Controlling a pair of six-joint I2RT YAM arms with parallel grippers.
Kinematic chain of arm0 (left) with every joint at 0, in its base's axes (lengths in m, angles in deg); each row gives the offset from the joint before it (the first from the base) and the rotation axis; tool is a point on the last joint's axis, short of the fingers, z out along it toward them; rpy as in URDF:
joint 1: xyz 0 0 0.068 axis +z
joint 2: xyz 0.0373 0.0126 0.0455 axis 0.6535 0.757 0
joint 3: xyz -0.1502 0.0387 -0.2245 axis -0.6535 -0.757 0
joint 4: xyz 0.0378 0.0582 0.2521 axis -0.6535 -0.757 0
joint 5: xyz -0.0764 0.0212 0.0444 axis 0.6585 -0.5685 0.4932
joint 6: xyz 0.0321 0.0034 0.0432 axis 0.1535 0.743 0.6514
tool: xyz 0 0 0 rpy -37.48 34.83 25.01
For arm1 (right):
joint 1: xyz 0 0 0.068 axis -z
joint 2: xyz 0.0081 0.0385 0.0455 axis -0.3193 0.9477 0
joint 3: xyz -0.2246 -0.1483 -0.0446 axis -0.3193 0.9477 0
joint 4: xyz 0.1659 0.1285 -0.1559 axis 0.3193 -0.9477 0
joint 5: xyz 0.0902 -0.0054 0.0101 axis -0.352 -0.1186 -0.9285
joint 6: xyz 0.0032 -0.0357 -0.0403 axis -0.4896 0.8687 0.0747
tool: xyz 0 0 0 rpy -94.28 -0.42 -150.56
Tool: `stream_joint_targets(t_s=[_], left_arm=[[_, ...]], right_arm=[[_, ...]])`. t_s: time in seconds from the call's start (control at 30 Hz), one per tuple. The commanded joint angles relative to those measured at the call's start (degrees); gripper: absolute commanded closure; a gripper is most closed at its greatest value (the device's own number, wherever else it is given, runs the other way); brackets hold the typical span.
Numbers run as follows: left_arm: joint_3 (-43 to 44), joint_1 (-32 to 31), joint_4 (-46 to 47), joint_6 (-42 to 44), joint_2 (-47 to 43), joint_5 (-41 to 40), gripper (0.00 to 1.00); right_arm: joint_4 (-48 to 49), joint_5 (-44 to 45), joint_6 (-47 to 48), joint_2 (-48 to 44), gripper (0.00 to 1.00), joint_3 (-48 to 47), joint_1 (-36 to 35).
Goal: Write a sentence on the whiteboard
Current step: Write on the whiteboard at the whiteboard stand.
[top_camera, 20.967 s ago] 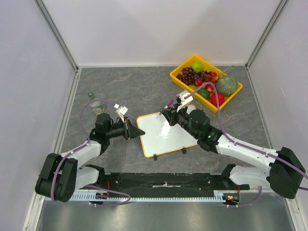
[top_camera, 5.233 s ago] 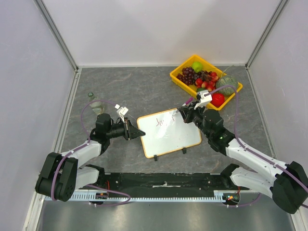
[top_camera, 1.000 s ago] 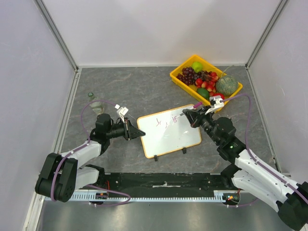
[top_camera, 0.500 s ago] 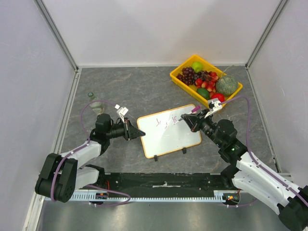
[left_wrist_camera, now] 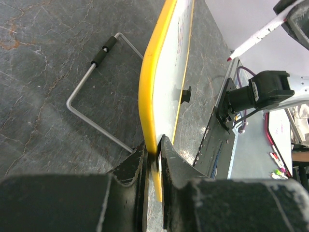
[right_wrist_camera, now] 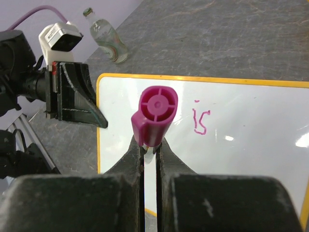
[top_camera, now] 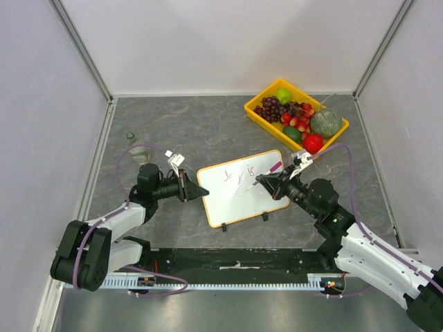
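The whiteboard [top_camera: 235, 200] lies tilted on the table, white with a thin yellow-tan frame. Pinkish-red words of the sentence [top_camera: 239, 173] run along its upper part, and "is" [right_wrist_camera: 200, 121] reads plainly in the right wrist view. My left gripper [top_camera: 196, 190] is shut on the board's left edge [left_wrist_camera: 153, 96], one finger on each face. My right gripper [top_camera: 279, 181] is shut on a white marker [top_camera: 266, 176] with a magenta end cap [right_wrist_camera: 157, 108]. The marker's tip points down at the board's right middle, below the writing; contact cannot be told.
A yellow tray [top_camera: 257, 111] with fruit stands at the back right. A small clear bottle [top_camera: 138, 147] stands behind the left arm. The board's wire stand [left_wrist_camera: 96, 96] rests on the grey table under its back. Walls close in left, right and rear.
My right gripper has swung with the marker from the board's upper middle down toward its right side, uncovering the word "is". The left gripper and board have not moved.
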Motion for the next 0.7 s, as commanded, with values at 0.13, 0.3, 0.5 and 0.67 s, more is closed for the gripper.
stream_joint_targets(t_s=[0.13, 0.3, 0.5, 0.67], left_arm=[[-0.32, 0.08, 1.83, 1.49, -1.04, -1.3, 0.98], [-0.4, 0.08, 1.83, 1.49, -1.13, -1.3, 0.98], [-0.4, 0.08, 1.83, 1.49, -1.13, -1.48, 0.98], [-0.4, 0.08, 1.74, 1.4, -1.22, -1.48, 0.98]], right_arm=[[1.51, 3.79, 1.98, 0.0, 1.0, -0.08, -4.06], [1.69, 3.79, 1.54, 0.79, 1.0, -0.61, -4.33], [0.9, 3.79, 2.16, 0.44, 1.0, -1.31, -4.5], [0.37, 5.72, 2.95, -0.26, 1.0, -1.66, -5.29]])
